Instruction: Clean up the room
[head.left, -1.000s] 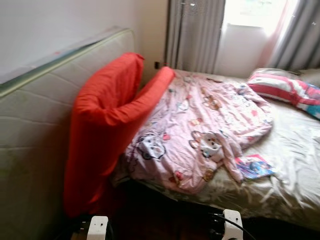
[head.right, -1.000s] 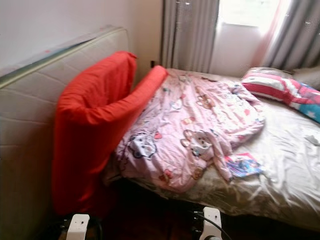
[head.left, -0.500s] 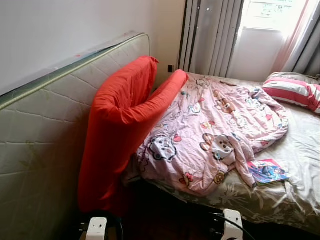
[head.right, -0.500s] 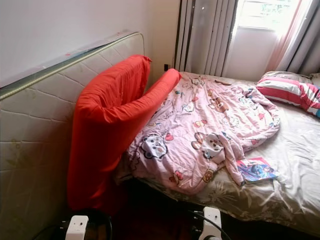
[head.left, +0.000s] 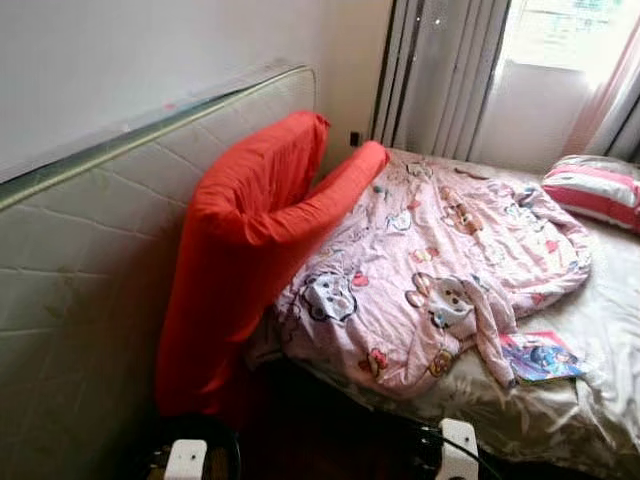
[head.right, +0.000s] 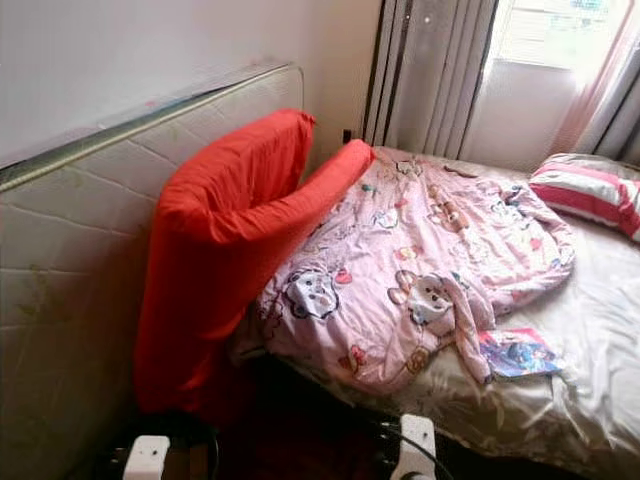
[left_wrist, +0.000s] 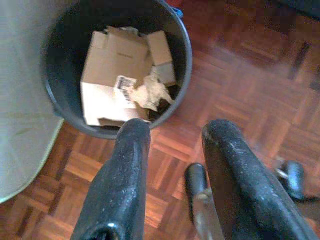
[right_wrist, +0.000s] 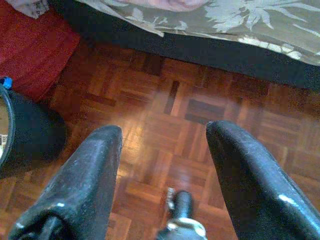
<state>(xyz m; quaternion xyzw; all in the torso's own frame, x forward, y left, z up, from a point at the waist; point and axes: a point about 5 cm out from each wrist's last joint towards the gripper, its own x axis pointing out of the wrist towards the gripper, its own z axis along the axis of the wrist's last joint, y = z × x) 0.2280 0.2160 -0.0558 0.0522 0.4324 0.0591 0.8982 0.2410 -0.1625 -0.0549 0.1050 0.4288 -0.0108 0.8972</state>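
Our left gripper (left_wrist: 172, 132) hung with fingers apart, just below the bin (left_wrist: 55, 107) at upper left. Our right gripper (right_wrist: 162, 137) was spread too, over floor (right_wrist: 170, 105).

Left side blocked: upright mattress (head.left: 90, 270) against the wall, red folded mattress (head.left: 245, 235) leaning on it and drooping onto the bed (head.right: 600, 300); bed's near half covered by pink blanket (head.left: 440, 260), book (head.left: 540, 358) just beside its hem; striped pillow (head.left: 590, 185) far right; bare sheet to the right of the blanket is open. Floor: black bin (left_wrist: 65, 120) full of cardboard sits against the upright mattress; open parquet (right_wrist: 165, 115) between bin and bed base; curtains (head.left: 440, 80) close off the far end.
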